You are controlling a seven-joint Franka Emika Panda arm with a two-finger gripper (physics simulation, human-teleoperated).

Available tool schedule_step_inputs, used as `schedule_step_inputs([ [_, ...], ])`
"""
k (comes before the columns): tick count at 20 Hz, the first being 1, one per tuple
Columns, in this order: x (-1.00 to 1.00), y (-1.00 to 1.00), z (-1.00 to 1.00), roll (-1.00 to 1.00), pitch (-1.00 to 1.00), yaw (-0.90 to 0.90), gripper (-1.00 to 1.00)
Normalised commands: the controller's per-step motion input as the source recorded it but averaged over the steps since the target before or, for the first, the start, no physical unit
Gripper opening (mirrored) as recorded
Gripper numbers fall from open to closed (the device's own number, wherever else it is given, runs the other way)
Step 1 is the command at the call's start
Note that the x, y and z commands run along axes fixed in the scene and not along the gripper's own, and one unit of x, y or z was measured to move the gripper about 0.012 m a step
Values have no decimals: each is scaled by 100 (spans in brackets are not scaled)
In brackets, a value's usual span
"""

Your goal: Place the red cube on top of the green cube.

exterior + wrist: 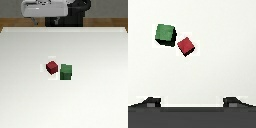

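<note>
The red cube rests on the white table, turned at an angle. The slightly larger green cube sits right beside it, toward the exterior view's right, corners nearly touching. In the wrist view the green cube and red cube lie well ahead of the fingers. My gripper hangs high at the far edge of the table, away from both cubes. It is open: two dark fingertips stand wide apart with nothing between them.
The white table stretches around the cubes, with a brown floor strip beyond its far edge. The robot's dark base stands at the back.
</note>
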Motion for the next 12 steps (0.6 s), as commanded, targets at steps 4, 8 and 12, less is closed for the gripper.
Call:
schedule_step_inputs([
  [4,0,0,0,0,0,0,100],
  [8,0,0,0,0,0,15,100],
  [12,0,0,0,0,0,11,100],
])
